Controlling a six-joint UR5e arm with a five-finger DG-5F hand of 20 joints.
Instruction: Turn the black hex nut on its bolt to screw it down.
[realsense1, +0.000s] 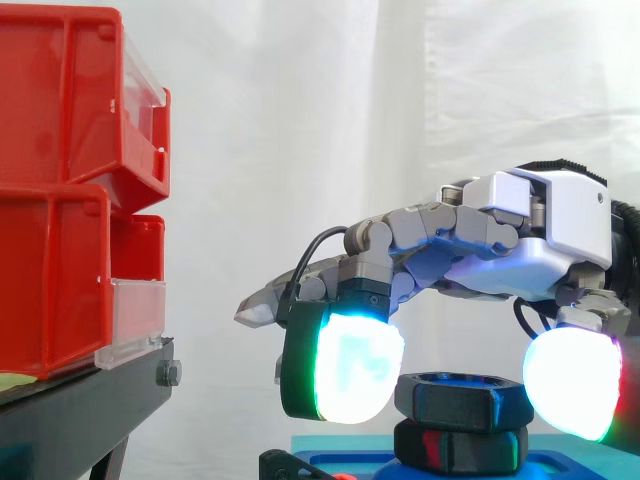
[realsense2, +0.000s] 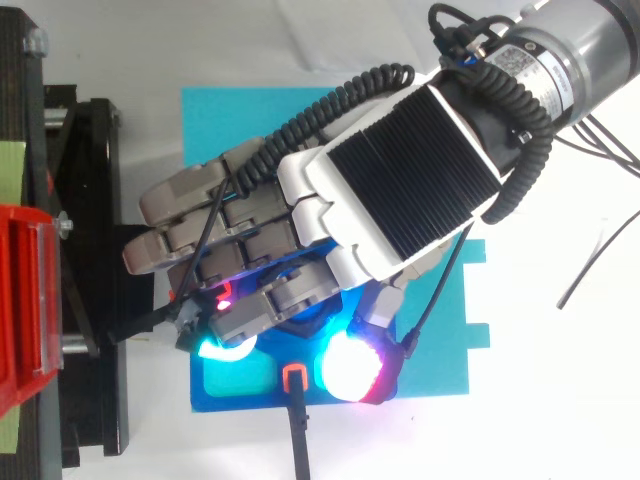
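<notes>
The black hex nut (realsense1: 460, 398) sits on its bolt above a second black collar (realsense1: 460, 447), which stands on a blue base (realsense1: 440, 464). My hand (realsense1: 560, 230) arches over the nut from the right. One glowing white-green fingertip pad (realsense1: 350, 365) stands by the nut's left side, and the thumb pad (realsense1: 570, 380) by its right side, but the nut is not yet pinched between them. From above, the hand (realsense2: 400, 180) covers the nut. Its cyan-lit fingertip (realsense2: 225, 345) and red-lit thumb pad (realsense2: 350, 368) glow over the blue base (realsense2: 235, 385).
Stacked red bins (realsense1: 60, 200) on a black stand (realsense1: 80, 400) rise close to the left of the fingers. The blue base lies on a cyan mat (realsense2: 240, 115). A black cable (realsense2: 297, 430) runs from the base's front edge.
</notes>
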